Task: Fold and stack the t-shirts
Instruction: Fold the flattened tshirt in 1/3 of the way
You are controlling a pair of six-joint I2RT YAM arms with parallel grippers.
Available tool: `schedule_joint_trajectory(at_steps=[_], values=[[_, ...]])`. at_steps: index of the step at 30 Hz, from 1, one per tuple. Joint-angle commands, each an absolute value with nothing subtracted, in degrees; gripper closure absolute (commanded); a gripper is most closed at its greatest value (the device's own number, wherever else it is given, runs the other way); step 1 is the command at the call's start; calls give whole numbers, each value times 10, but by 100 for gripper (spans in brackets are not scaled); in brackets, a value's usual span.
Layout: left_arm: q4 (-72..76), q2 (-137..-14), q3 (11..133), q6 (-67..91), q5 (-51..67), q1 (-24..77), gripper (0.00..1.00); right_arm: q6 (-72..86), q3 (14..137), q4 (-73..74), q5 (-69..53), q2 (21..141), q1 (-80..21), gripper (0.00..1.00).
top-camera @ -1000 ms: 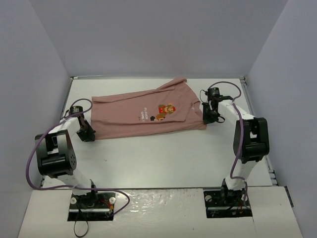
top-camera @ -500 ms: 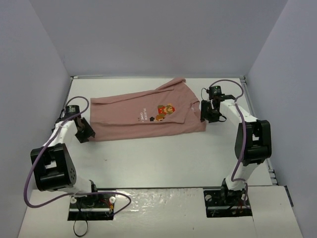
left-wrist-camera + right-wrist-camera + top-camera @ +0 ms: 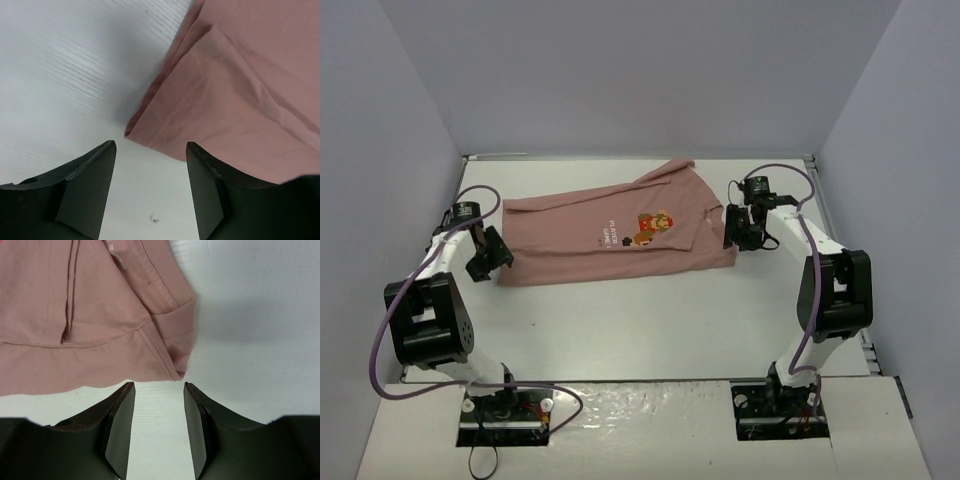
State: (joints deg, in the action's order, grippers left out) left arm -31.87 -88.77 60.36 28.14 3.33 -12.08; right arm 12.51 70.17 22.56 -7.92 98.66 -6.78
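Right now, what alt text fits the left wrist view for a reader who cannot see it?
A hemmed corner of the dusty-pink t-shirt lies on the white table, filling the upper right. Below it the left gripper stands open and empty, the corner just beyond its two dark fingers.

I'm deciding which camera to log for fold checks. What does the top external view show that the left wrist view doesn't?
Only the top external view: the whole t-shirt with its chest graphic, and the right gripper at its right edge. Only the left wrist view: the hem stitching and layered cloth at one corner. Both: the pink t-shirt lying on the white table, with the left gripper open beside it, holding nothing.
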Motion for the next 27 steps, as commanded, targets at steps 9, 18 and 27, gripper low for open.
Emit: schedule_joint_trajectory(at_steps=[9,18,27], values=[[-291,-948,612,280,4,-123,70,140,676,222,-75,954,-63,59],[-292,-914,571,292,4,-125,96,138,676,216,-74,959,-63,59],[-319,-827,530,315,-8,-125,100,141,675,216,-66,951,-62,60]])
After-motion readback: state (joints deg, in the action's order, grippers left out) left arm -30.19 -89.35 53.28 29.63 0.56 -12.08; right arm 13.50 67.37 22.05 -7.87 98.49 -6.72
